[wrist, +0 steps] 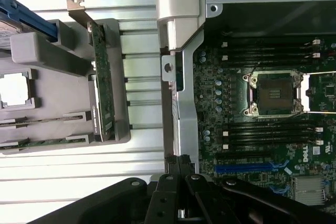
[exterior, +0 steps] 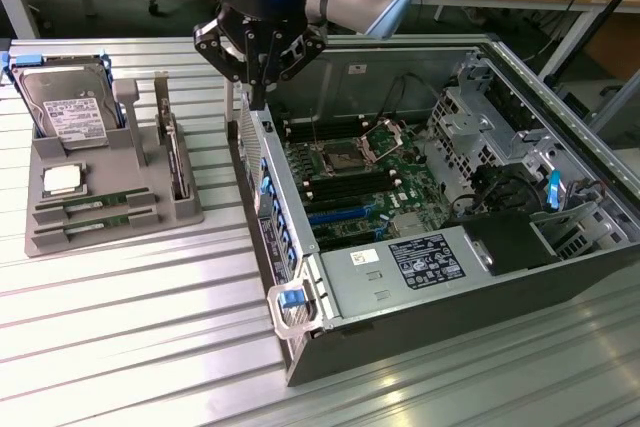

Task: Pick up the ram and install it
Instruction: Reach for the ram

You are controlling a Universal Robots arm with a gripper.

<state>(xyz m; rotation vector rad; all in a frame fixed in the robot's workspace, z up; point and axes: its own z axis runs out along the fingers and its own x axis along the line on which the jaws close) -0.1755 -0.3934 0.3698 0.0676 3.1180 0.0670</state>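
Note:
Two green ram sticks [exterior: 95,205] stand on edge in slots at the near end of a grey holder tray [exterior: 45,237], at the exterior view's left. In the wrist view they appear edge-on as ram sticks [wrist: 44,121] in the same tray [wrist: 63,51]. My gripper [exterior: 258,97] hangs over the left wall of the open computer case [exterior: 450,317], to the right of the tray and well apart from the sticks. Its fingers [wrist: 173,174] are pressed together, shut with nothing between them. The motherboard's long black memory slots [wrist: 268,129] lie bare beside the open processor socket [wrist: 273,94].
A hard drive [exterior: 70,107] stands at the tray's far end and a square silver processor [exterior: 62,180] sits in its middle. A green expansion card [exterior: 178,162] stands upright on the tray's right side. Drive cages and cables [exterior: 500,157] crowd the case's right half.

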